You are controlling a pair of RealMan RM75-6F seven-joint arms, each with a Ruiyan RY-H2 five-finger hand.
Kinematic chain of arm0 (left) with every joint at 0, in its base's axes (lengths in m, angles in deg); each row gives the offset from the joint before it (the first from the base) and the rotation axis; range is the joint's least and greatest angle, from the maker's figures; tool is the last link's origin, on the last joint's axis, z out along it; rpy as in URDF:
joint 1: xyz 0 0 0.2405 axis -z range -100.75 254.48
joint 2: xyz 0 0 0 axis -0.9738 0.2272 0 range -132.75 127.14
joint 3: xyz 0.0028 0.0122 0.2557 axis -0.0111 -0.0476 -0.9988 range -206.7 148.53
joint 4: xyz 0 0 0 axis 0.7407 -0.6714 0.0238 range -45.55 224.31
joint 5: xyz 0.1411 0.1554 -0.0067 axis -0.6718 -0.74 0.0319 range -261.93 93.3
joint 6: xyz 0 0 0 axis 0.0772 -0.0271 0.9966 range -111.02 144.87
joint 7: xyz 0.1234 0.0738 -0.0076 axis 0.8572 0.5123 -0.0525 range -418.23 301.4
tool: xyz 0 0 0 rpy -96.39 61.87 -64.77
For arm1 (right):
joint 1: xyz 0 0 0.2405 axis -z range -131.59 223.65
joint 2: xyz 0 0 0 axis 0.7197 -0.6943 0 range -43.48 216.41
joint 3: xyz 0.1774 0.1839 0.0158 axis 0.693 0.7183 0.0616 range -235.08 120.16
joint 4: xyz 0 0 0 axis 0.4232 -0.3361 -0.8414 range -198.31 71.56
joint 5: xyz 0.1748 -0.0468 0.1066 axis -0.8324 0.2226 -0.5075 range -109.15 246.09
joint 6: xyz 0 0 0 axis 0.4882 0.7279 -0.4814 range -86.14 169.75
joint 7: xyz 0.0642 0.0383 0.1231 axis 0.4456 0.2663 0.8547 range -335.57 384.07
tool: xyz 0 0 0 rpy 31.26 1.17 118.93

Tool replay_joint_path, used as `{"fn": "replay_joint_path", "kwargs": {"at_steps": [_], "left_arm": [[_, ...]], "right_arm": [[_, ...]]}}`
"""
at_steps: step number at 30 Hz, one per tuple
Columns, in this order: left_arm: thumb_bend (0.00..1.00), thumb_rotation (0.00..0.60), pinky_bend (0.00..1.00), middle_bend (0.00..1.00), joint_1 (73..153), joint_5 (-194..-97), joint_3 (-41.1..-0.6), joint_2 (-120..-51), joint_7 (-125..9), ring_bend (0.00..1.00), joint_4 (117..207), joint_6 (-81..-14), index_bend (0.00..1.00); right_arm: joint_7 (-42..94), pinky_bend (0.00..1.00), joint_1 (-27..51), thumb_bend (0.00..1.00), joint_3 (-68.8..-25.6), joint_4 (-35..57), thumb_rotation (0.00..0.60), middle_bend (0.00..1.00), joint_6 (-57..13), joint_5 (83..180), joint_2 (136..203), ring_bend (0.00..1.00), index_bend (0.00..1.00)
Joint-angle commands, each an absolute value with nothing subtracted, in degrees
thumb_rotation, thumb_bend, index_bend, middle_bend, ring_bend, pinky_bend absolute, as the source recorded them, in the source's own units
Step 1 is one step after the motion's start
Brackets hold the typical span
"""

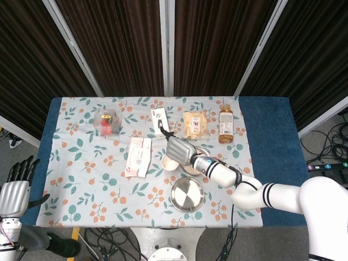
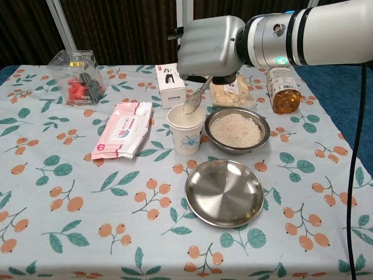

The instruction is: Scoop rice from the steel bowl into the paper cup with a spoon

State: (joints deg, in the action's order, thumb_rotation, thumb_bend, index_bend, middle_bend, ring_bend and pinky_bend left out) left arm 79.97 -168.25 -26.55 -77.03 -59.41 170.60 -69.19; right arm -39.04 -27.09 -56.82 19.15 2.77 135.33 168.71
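Note:
My right hand [image 2: 211,51] [image 1: 180,148] hovers over the paper cup [image 2: 186,129] [image 1: 169,162] and holds a metal spoon [image 2: 196,98]. The spoon is tipped down, its bowl at the cup's mouth. The cup stands just left of the steel bowl [image 2: 236,130] [image 1: 190,167], which holds white rice. In the head view the hand covers much of the steel bowl. My left hand [image 1: 16,187] hangs off the table's left edge with its fingers apart and nothing in it.
An empty steel plate [image 2: 225,192] lies in front of the bowl. A wipes pack [image 2: 123,129] lies left of the cup. A white box [image 2: 169,85], a snack bag [image 2: 231,91], a bottle [image 2: 283,88] and a clear box with red contents [image 2: 77,76] stand at the back.

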Motion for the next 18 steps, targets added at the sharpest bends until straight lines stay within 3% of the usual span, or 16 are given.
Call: {"fn": "replay_joint_path", "kwargs": {"at_steps": [1,18], "left_arm": [[0.05,0.600,0.06,0.07,80.0,-168.2,-26.5,-77.1,-59.5,0.00,170.5,-69.2,0.07],[0.05,0.600,0.06,0.07,79.6,-168.4,-26.6,-77.7,-60.5,0.00,169.5,-69.6,0.07]], "right_arm": [[-44.3,0.02,-29.5,0.38,-58.5,18.8,0.600,0.60,2.5,137.6,168.8,0.28,0.62],[-51.5,0.00,-29.9,0.38,-59.9,21.5,0.600,0.60,0.4,138.5,169.7,0.28,0.63]]}}
